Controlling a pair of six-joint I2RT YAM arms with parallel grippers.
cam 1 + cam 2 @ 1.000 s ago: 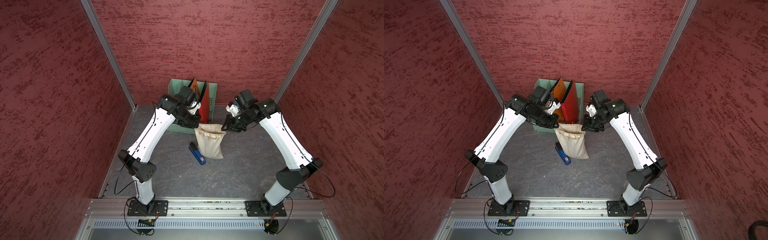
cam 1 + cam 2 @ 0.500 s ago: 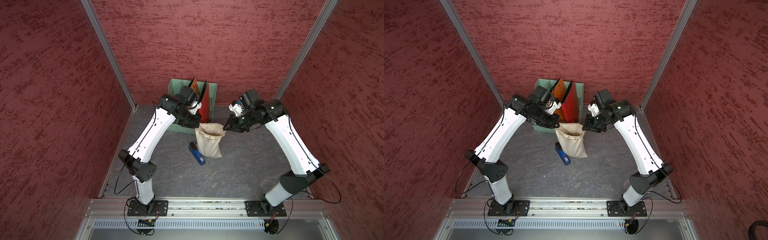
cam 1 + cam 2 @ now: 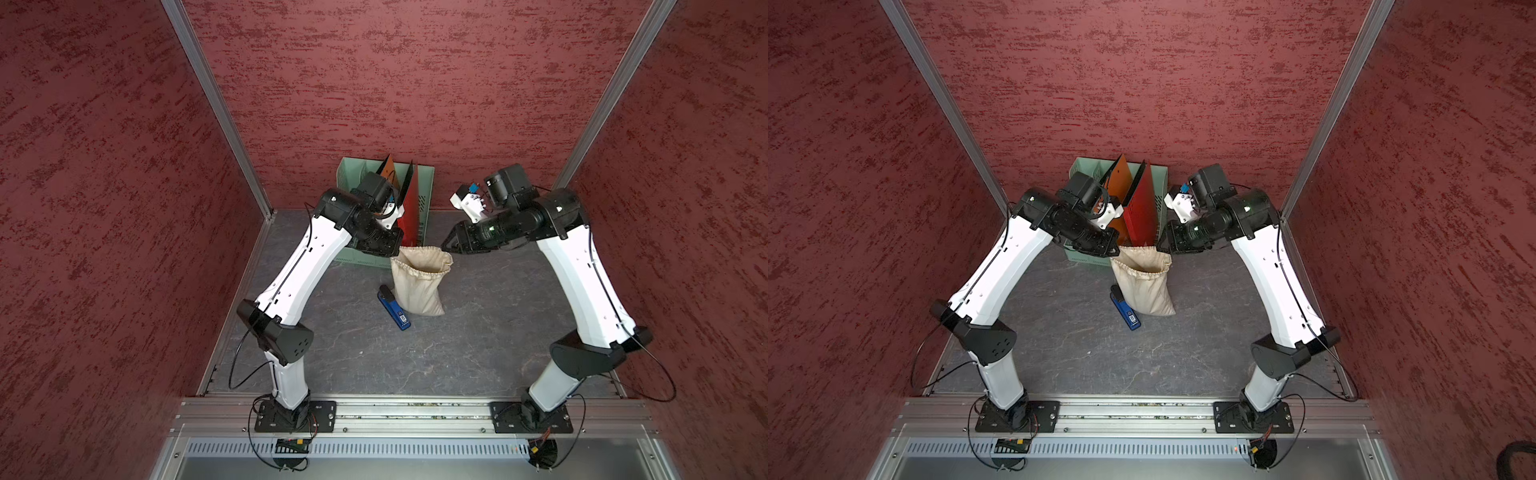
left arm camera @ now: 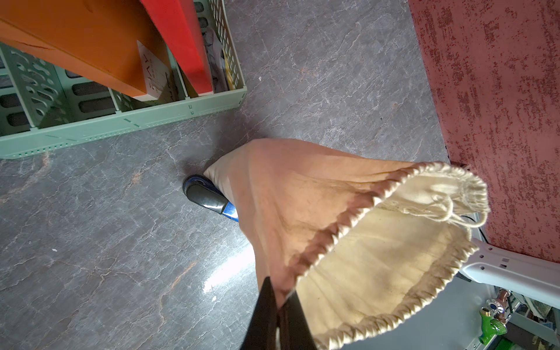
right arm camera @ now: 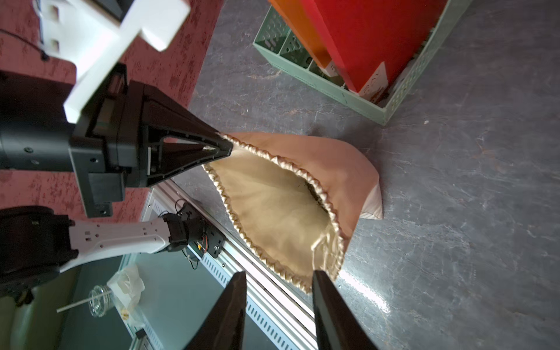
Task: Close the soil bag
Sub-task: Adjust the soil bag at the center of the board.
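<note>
1. Soil bag (image 3: 417, 286): one. Its foot is on the table (image 3: 478, 345) near the middle, and its neck is raised and gaping. The contents are hidden save a dark sliver.
2. Left tool (image 5: 224, 147): clamped on the neck's rim. Its tip is hard to make out in both top views.
3. Right tool (image 5: 278, 272): fingers apart, rim just at their tips, nothing gripped. The finger bases are cut off.
4. Blue stapler (image 3: 394, 307): one, just beside the bag and partly hidden behind it in the left wrist view.
5. Green rack (image 3: 349, 170): one, holding two folders, orange (image 3: 1115, 187) and red (image 3: 1142, 208).

Matt cream cloth soil bag (image 3: 419, 291) lies on glossy, veined stone-look tabletop (image 3: 457, 353).
</note>
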